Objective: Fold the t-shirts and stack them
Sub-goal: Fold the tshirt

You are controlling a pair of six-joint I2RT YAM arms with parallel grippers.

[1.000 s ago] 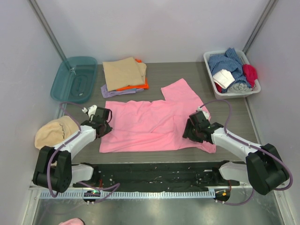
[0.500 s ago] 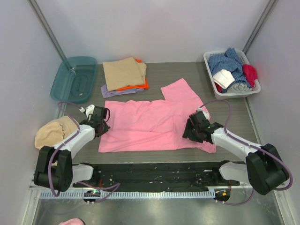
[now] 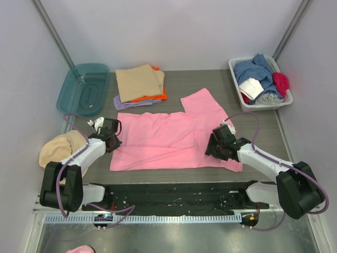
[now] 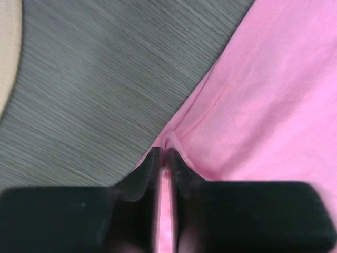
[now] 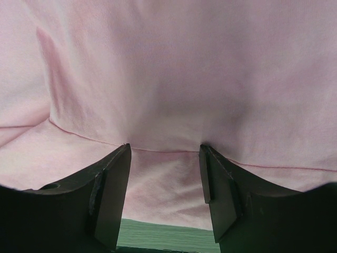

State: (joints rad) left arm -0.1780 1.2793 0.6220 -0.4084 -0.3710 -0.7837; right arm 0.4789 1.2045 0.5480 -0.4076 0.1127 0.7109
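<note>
Pink t-shirt [image 3: 168, 139]: spread flat in the middle of the surface [image 3: 210, 84], one sleeve pointing toward 1 o'clock, near side already folded in.
Left gripper [image 4: 163, 155]: pressed together on a small ridge of cloth at the shirt's 9 o'clock edge (a hem pinch, pulling that side outward to straighten it).
Right gripper [image 5: 164, 153]: spread, straddling cloth at the shirt's 3 o'clock side with nothing pinched, probably placed to take the matching edge.
Folded stack [image 3: 139, 84]: tan on orange and lilac, at 11 o'clock, awaiting the pink one.

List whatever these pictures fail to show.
- Top view: orange t-shirt and lilac t-shirt, mostly covered by the tan t-shirt; only edges show.
- Top view: right side of the pink t-shirt, partly under the right claw.
- Left wrist view: how much pink cloth the left claw pinches, hidden between its shut fingers.
</note>
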